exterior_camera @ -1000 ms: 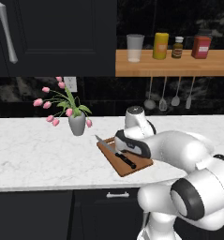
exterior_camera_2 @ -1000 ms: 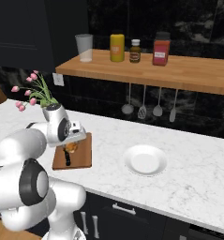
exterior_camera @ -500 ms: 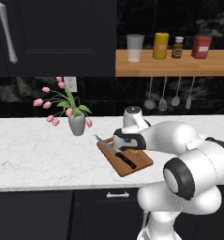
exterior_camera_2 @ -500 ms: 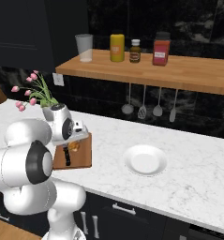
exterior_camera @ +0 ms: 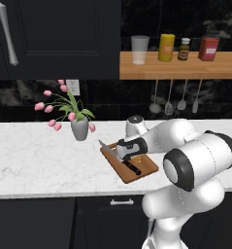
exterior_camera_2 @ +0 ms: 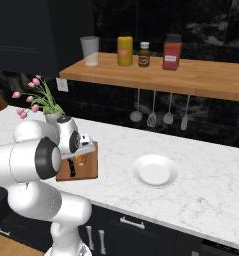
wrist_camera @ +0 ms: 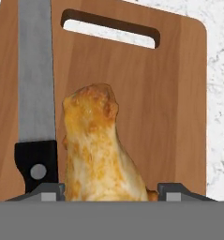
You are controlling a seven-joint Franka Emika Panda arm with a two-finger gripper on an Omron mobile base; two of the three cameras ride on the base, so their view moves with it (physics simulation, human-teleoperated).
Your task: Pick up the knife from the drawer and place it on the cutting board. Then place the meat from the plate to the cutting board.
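1. The meat [wrist_camera: 97, 150] is sitting over the cutting board [wrist_camera: 165, 108] in the hand view, a golden-tan lump rising right between the two finger tips [wrist_camera: 50, 191], which are standing wide apart on either side of it; whether they are actually pressing on it cannot be told.
2. The knife [wrist_camera: 34, 93] is lying on the same board just beside the meat, silver blade running toward the slotted end, black handle nearest the hand.
3. From the left base view the gripper [exterior_camera: 128, 154] is hanging low over the board [exterior_camera: 145, 170], and the knife [exterior_camera: 121, 159] is stretching diagonally across it, blade tip poking past the far edge toward the vase of pink tulips [exterior_camera: 79, 127].
4. The arm's own white bulk is getting in the way here: in the right base view it is covering much of the board [exterior_camera_2: 88, 170], with just a scrap of the meat [exterior_camera_2: 80, 160] peeking out under the hand [exterior_camera_2: 81, 150].
5. That right view is offering the plate [exterior_camera_2: 155, 171], round and white, well apart from the board on the marble counter [exterior_camera_2: 211, 185].
6. Ladles [exterior_camera_2: 152, 118] are hanging beneath the wooden shelf [exterior_camera_2: 201, 75], which is carrying a glass and jars.
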